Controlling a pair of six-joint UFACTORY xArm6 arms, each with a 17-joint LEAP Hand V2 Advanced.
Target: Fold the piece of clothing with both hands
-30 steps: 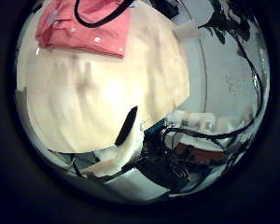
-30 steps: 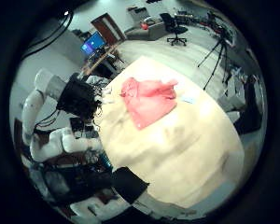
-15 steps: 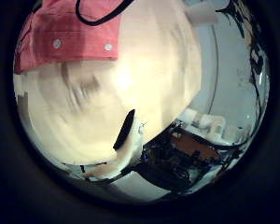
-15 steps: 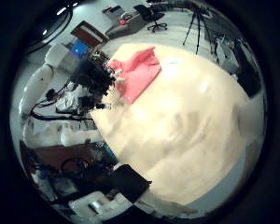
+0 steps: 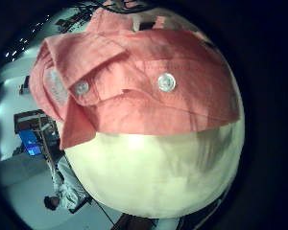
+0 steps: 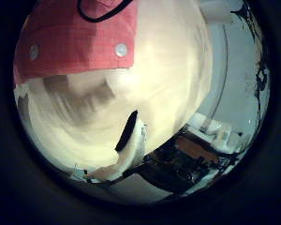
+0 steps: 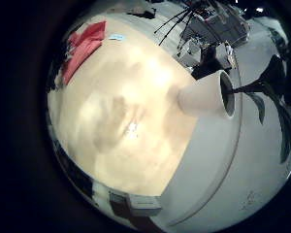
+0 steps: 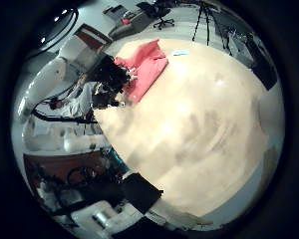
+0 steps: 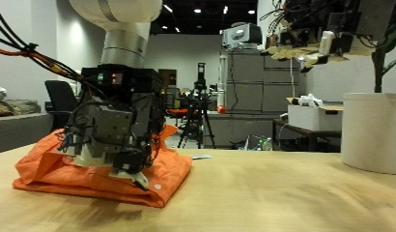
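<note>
**A:** Pale wood, smooth and matte: that is the worktop point(image 9: 301, 193), the biggest thing here. What lies on it?

**B:** A coral-orange shirt point(image 9: 50, 164), soft woven cloth, bunched into a low rumpled heap near the worktop's edge. Its placket carries small round white buttons point(image 5: 166, 82).

**A:** And the hands?

**B:** The left hand point(image 9: 115, 145) hangs right at the heap, black and white parts down against the cloth. I cannot tell whether its fingers grip the fabric or only touch it. The right hand point(image 9: 314, 39) sits high above the worktop, well apart from the shirt, fingers loosely hanging and holding nothing.

**A:** Anything different from a second ago?

**B:** The shirt fills more of the left palm's view now, so that hand has come closer to it.
</note>
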